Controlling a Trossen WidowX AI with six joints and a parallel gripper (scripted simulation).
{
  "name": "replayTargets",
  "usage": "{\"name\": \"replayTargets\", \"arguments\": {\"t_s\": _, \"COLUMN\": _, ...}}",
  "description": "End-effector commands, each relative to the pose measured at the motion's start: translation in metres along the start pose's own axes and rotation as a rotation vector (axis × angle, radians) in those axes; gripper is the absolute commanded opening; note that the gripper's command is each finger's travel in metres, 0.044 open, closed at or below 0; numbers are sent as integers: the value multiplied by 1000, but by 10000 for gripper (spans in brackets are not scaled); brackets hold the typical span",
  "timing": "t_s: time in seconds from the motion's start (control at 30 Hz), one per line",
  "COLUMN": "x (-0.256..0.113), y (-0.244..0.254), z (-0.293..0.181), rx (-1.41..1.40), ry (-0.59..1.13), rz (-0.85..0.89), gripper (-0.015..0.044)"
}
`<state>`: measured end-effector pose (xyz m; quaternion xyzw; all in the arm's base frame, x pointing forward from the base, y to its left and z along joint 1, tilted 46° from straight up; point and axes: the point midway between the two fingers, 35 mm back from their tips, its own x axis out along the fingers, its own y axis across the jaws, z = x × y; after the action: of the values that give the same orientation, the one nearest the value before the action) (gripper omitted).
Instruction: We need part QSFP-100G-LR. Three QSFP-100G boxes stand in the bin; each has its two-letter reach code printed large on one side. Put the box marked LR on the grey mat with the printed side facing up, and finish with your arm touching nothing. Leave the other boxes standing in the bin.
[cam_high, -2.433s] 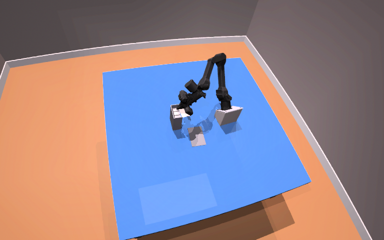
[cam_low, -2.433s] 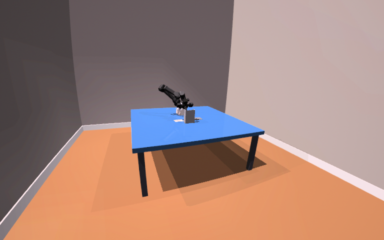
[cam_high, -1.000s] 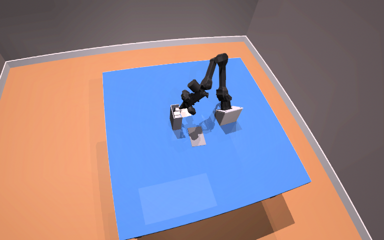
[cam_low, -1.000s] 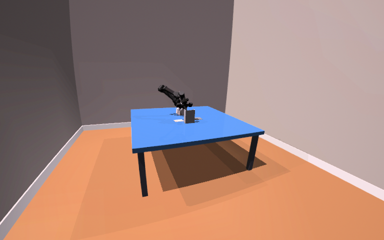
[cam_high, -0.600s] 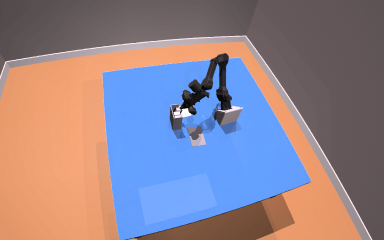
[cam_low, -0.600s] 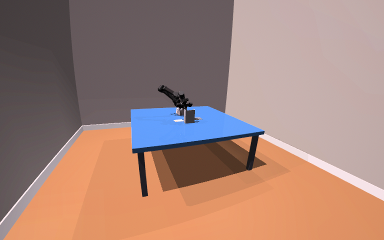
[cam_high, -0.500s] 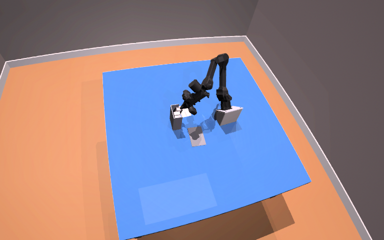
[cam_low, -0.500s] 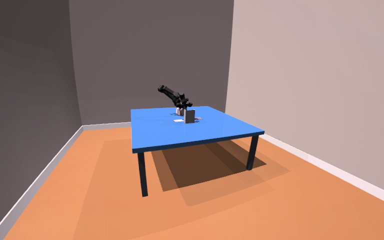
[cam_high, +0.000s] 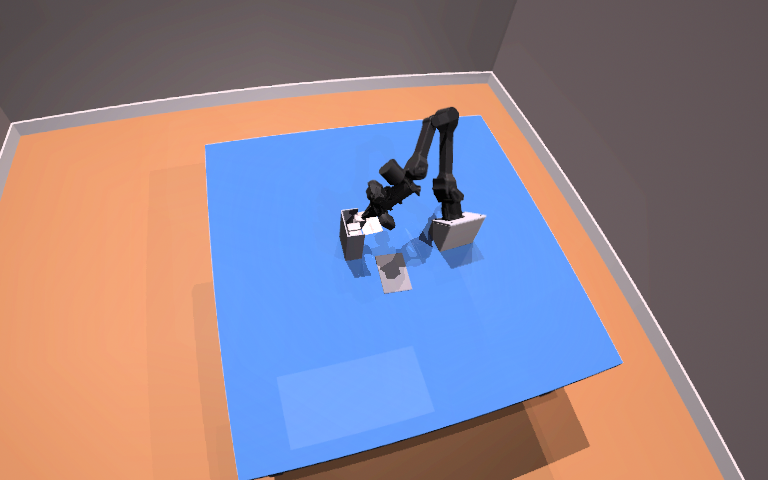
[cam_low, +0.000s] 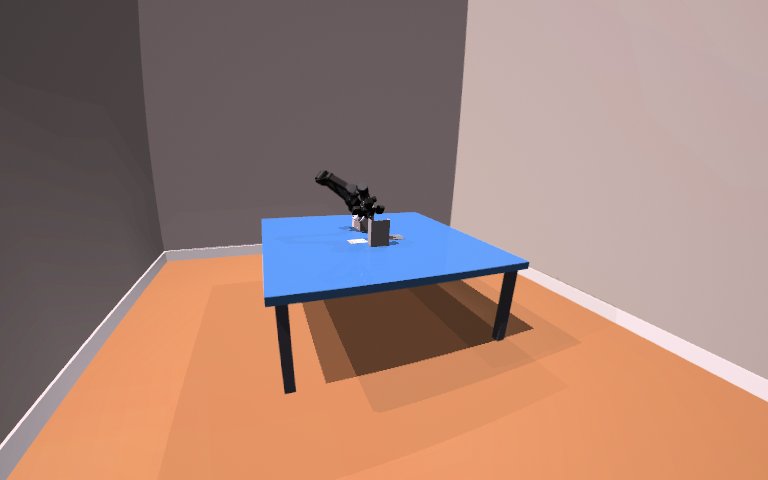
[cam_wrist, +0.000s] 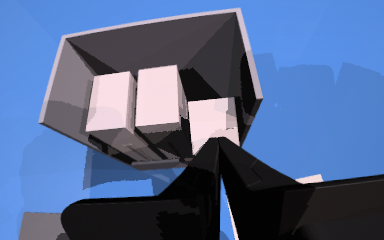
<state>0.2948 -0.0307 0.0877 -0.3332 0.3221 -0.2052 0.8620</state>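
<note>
The LR box is among the three boxes in the bin (cam_high: 353, 247) (cam_low: 378, 232) (cam_wrist: 55, 90); I can't tell which, with the codes unreadable. My claw (cam_high: 365, 215) (cam_low: 370, 217) (cam_wrist: 217, 144) is fully closed on nothing, its tips overlapping the wrist view's rightmost box (cam_wrist: 211, 117), contact unclear, lower edge partly hidden
</note>
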Motion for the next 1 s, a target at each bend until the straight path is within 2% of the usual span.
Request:
{"name": "replayTargets", "arguments": {"t_s": 0.0, "x": -1, "y": 1, "z": -8, "rx": -5, "ry": 13, "rz": -3, "gripper": 0}}
{"name": "replayTargets", "arguments": {"t_s": 0.97, "x": -2, "y": 1, "z": -15, "rx": -6, "ry": 13, "rz": -3, "gripper": 0}}
